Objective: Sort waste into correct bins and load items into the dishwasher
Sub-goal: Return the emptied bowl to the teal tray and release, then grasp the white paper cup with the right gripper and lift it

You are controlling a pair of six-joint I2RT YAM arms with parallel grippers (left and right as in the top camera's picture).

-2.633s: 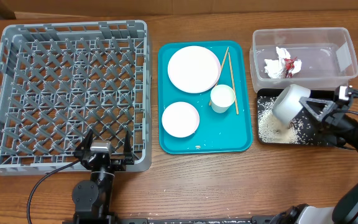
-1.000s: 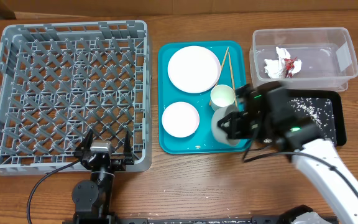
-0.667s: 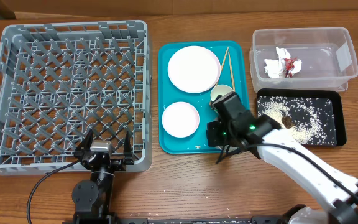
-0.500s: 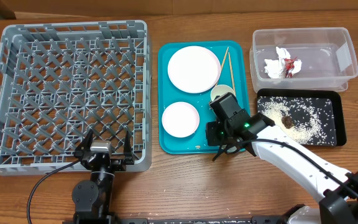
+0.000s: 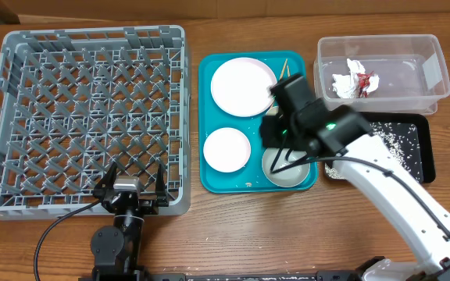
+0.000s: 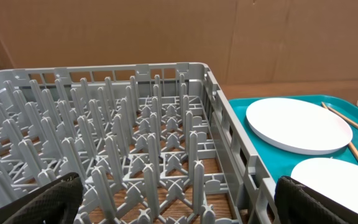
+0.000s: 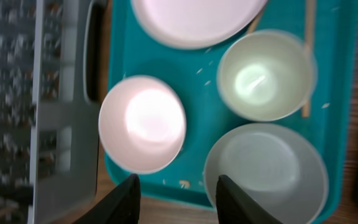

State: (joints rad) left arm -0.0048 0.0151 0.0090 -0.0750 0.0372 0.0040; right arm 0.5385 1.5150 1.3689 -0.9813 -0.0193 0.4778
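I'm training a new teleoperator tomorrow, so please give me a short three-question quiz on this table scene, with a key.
1. True or false: the dish rack holds no dishes.
2. In the right wrist view, how many round dishes sit on the teal tray?
3. Where does the crumpled wrapper lie? A: clear tub. B: dish rack. C: teal tray.
Key: 1 true. 2 four: plate, small pale dish, cup, bowl. 3 A.
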